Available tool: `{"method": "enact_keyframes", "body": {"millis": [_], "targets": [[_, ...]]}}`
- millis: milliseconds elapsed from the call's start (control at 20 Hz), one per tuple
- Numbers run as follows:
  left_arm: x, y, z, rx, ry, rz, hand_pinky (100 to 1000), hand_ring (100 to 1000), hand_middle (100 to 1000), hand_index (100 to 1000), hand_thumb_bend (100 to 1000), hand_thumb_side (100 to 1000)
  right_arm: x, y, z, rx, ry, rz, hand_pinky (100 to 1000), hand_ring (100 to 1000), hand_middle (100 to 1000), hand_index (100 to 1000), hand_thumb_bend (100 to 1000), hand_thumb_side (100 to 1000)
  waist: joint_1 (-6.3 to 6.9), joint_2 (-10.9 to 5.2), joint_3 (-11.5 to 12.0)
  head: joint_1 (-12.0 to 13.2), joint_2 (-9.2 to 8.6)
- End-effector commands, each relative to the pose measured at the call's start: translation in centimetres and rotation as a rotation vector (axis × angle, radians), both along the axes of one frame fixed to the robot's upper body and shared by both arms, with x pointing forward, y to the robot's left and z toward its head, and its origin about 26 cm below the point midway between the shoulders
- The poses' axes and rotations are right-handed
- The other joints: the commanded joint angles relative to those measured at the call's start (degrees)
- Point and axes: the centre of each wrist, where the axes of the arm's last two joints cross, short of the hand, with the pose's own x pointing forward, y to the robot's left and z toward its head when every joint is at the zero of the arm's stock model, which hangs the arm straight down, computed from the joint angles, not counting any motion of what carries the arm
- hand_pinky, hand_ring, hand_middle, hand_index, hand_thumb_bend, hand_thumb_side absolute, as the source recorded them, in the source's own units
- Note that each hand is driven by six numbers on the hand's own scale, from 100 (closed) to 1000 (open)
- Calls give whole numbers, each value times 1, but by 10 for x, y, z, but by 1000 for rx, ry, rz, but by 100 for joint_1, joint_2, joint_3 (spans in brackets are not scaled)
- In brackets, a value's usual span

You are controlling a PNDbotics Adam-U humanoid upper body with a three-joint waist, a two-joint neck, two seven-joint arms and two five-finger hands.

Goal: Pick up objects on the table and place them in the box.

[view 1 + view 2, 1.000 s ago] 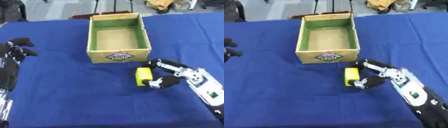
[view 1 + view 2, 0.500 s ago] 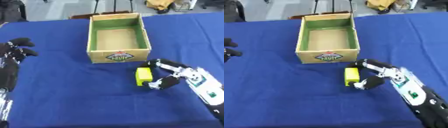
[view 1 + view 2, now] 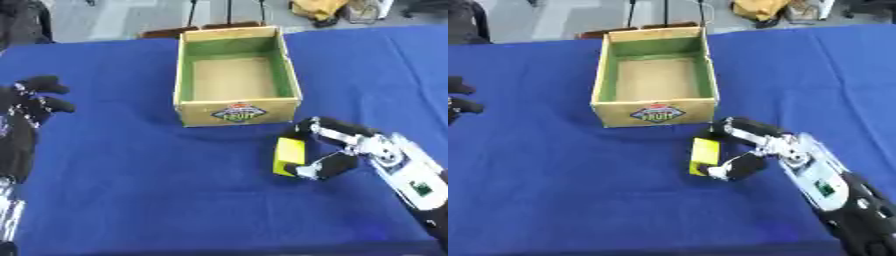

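The yellow block [image 3: 290, 156], long axis toward the box [image 3: 234, 75], sits between the right robot hand's [image 3: 337, 150] curled fingers and thumb.

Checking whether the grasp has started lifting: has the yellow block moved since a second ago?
Yes. The yellow block has tilted and shifted slightly away from the box front, right hand around it.

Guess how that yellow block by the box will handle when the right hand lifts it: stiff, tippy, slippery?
The yellow block looks flat-sided with straight edges, so probably stiff and unlikely to roll. It seems to stand on a narrow side on the blue cloth, so a nudge might tip it. The right hand brackets it with curled fingers; its smooth faces could slip.
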Motion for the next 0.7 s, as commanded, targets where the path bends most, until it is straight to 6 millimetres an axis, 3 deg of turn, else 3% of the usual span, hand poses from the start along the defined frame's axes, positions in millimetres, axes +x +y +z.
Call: {"method": "enact_keyframes", "body": {"millis": [50, 450, 500, 550, 700], "targets": [[0, 1, 7, 8, -20, -7, 709, 533, 609, 744, 803, 894, 2, -4, 1, -20, -32, -28, 704, 640, 524, 762, 272, 417, 2, -78, 6, -12, 2], [0, 1, 7, 8, -20, -6, 709, 533, 609, 744, 801, 894, 1, -3, 5, 3, -90, -33, 626, 561, 443, 675, 211, 404, -6, -77, 15, -10, 6], [0, 1, 7, 8, -20, -6, 709, 533, 609, 744, 801, 894, 0, -2, 7, 7, -100, -27, 624, 559, 442, 673, 201, 443, -7, -79, 15, -7, 8], [0, 2, 7, 8, -20, -6, 709, 533, 609, 744, 801, 894, -1, -1, 12, 13, -115, -18, 623, 559, 440, 672, 204, 407, -10, -81, 14, -5, 9], [0, 2, 7, 9, -19, -5, 709, 533, 609, 744, 802, 894, -6, 3, 30, 34, -163, 16, 626, 561, 441, 673, 199, 409, -20, -89, 7, 0, 9]]}}
